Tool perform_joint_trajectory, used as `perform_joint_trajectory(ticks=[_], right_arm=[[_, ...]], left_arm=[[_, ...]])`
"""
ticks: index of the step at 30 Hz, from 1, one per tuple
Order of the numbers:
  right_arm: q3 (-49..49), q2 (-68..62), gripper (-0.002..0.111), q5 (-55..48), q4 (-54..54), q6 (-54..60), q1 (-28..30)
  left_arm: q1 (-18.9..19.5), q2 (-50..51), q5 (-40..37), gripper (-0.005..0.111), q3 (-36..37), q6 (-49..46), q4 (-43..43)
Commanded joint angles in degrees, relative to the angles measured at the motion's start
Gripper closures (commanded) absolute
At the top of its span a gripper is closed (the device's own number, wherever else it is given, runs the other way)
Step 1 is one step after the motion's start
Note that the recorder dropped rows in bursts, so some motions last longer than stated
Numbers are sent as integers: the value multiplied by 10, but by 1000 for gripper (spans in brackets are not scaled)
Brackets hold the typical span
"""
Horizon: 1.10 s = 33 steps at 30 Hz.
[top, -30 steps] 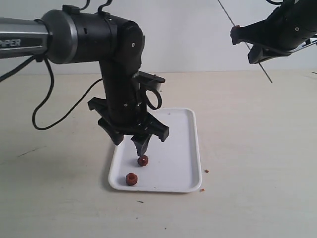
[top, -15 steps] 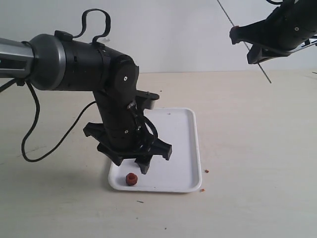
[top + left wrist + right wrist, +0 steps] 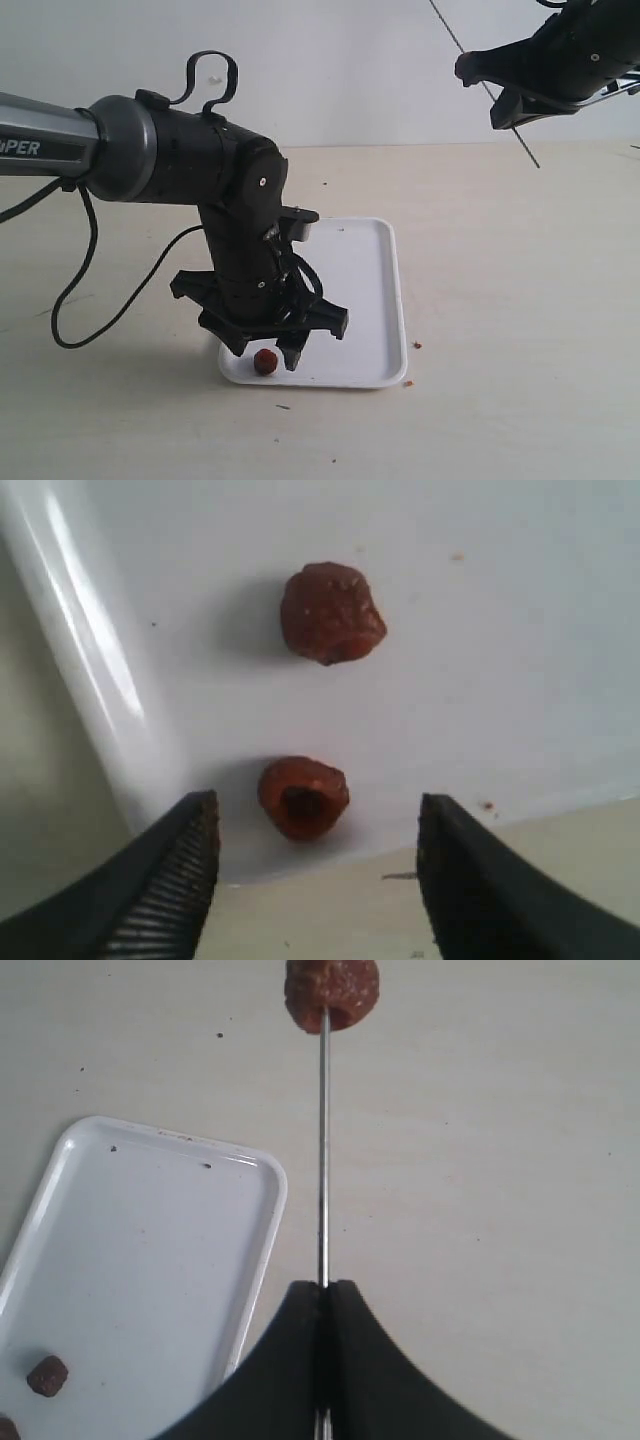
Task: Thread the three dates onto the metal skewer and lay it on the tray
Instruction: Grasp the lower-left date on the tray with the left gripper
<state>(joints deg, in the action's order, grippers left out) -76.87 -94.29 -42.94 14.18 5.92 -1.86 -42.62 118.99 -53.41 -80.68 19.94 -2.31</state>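
Two dates lie on the white tray (image 3: 372,290). One date (image 3: 303,797) with a hole in it sits near the tray's rim, level with the tips of my open left gripper (image 3: 315,815) and apart from both fingers. The other date (image 3: 332,612) lies farther in. In the exterior view my left gripper (image 3: 266,350) stands low over the date (image 3: 265,362) in the tray's near left corner. My right gripper (image 3: 324,1285) is shut on the metal skewer (image 3: 323,1160), held high at the right, and a third date (image 3: 331,995) is threaded near the skewer's tip.
The left arm's body (image 3: 240,220) covers the tray's left half in the exterior view. Brown crumbs (image 3: 417,345) lie on the beige table (image 3: 500,300) just right of the tray. A black cable (image 3: 90,290) loops over the table at the left.
My left gripper has come down and toward the tray's near left corner, from above the inner date to around the corner date. The right gripper with the skewer has shifted slightly.
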Motion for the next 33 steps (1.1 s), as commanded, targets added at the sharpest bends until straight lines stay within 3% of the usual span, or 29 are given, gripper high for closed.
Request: perform_joint_trajectory(ticks=[1,24,27,31,33], right_arm=[[-4,3,108,-1,4,5,2],[-4,3,108,-6,11,17,2],[-4,3,108,-6,13,20,2],[-4,3,108,-6,13,20,2],[-4,3,108,-6,13,20,2]], left_arm=[[-3,-2,6,49,2,8,-4],[-2,27,18,49,2,19,11],[-2,27,15,54,2,19,11],[-2,27,10,74,2,17,11],[-2,27,10,79,2,17,11]])
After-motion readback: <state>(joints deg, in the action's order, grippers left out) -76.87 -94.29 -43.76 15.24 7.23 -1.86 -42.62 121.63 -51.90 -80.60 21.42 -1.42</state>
